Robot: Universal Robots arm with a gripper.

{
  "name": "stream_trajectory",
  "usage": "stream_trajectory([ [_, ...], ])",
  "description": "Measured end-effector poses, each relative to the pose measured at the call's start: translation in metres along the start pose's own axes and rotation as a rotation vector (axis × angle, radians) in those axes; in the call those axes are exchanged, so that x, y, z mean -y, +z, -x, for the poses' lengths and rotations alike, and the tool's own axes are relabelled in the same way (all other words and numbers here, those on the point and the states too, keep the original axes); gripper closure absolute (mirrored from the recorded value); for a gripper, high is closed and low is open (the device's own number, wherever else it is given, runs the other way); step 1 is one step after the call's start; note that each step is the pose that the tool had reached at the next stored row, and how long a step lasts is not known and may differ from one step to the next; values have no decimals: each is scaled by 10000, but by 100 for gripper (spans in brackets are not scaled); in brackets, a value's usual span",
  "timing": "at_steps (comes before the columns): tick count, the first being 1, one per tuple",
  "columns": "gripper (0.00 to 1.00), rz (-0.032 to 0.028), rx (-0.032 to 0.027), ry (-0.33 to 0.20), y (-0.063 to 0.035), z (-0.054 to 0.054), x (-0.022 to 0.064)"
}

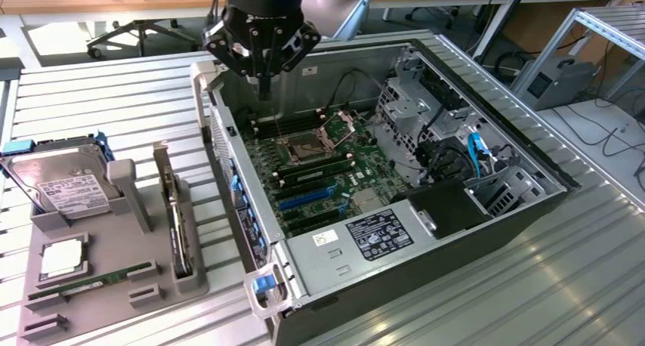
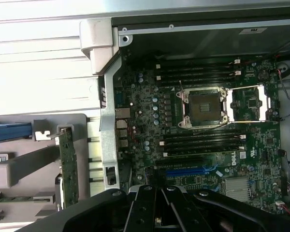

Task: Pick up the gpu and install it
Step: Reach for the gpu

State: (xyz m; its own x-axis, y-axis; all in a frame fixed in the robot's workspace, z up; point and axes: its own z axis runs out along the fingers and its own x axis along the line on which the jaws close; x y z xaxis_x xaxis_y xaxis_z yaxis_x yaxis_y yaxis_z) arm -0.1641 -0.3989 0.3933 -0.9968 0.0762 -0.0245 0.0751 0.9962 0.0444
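The gpu [image 1: 177, 219] is a long dark card with a silvery end bracket, standing on edge in a slot of the grey parts holder [image 1: 121, 285] at the exterior view's left. In the wrist view the gpu [image 2: 67, 164] stands just outside the case wall. My gripper [image 1: 264, 88] hangs over the far left corner of the open computer case [image 1: 403, 248], up and away from the gpu. Its fingers are shut together with nothing between them. The gripper [image 2: 157, 205] looks down on the motherboard [image 2: 145, 121].
Blue expansion slots [image 1: 302, 201] lie on the motherboard near the open CPU socket [image 1: 302, 148]. The holder also carries a silver hard drive [image 1: 63, 186], a CPU chip [image 1: 63, 257] and a green RAM stick [image 1: 91, 282]. Drive cages and cables [image 1: 443, 149] crowd the case's right side.
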Motion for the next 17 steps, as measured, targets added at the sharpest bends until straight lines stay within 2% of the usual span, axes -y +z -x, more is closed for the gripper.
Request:
stream_trajectory([
  [17,89,0,1,0,-1,-39,3],
])
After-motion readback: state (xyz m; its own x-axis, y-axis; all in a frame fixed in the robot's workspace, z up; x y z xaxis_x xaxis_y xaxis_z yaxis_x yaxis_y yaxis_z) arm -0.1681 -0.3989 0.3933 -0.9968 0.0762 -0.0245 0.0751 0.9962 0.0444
